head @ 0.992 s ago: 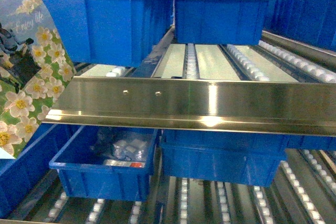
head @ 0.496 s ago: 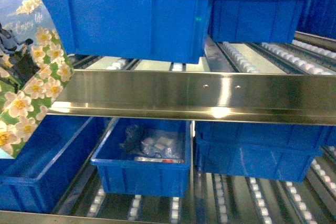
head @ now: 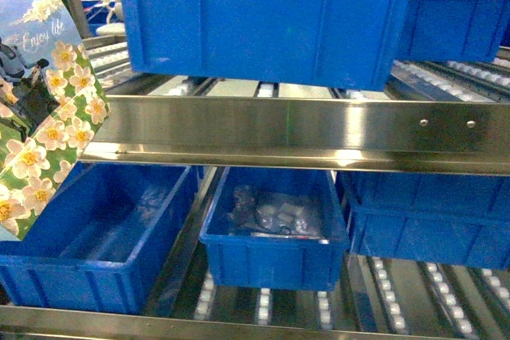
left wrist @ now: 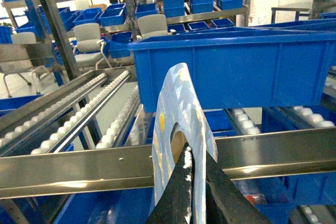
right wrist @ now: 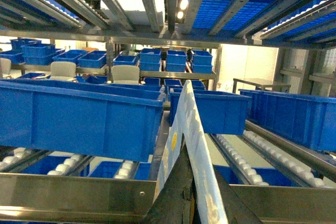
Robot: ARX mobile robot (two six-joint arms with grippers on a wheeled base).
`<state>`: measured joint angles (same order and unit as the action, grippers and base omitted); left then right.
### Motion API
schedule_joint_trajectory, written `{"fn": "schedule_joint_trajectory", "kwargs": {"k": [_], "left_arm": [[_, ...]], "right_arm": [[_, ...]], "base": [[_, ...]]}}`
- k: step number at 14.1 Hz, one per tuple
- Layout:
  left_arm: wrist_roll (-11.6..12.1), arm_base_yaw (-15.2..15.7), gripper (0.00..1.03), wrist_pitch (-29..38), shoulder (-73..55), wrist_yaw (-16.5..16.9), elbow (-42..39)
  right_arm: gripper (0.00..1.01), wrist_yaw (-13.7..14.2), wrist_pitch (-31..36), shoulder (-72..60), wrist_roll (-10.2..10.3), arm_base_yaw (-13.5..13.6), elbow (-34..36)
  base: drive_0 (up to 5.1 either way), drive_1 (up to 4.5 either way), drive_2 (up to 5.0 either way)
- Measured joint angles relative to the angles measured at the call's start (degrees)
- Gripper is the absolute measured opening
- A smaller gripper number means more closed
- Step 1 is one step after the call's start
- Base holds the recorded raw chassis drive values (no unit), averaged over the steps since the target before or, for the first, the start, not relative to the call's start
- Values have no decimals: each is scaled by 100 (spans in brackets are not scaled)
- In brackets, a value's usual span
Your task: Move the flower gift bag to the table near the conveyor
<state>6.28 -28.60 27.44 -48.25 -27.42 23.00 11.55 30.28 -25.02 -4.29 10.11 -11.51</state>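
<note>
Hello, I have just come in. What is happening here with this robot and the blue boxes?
The robot holds a flower gift bag, each claw pinching the bag's edge: left claw, right claw. The bag hangs at the left of the head view, in front of the conveyor, whose roller tracks carry blue bins. A table is in view in the background of the wrist views.

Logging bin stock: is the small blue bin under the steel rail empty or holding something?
Holding something: the small blue bin has clear packets and small dark items on its floor; what they are, cannot tell.

Glossy printed gift bag, shiny steel conveyor, plastic bins
</note>
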Motion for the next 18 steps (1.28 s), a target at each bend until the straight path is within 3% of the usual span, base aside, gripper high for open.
{"fn": "schedule_joint_trajectory", "kwargs": {"k": [18], "left_arm": [[2, 0, 2, 2, 0, -2, 0]], "right_arm": [[2, 0, 2, 2, 0, 0, 2]], "base": [[0, 0, 0]]}}
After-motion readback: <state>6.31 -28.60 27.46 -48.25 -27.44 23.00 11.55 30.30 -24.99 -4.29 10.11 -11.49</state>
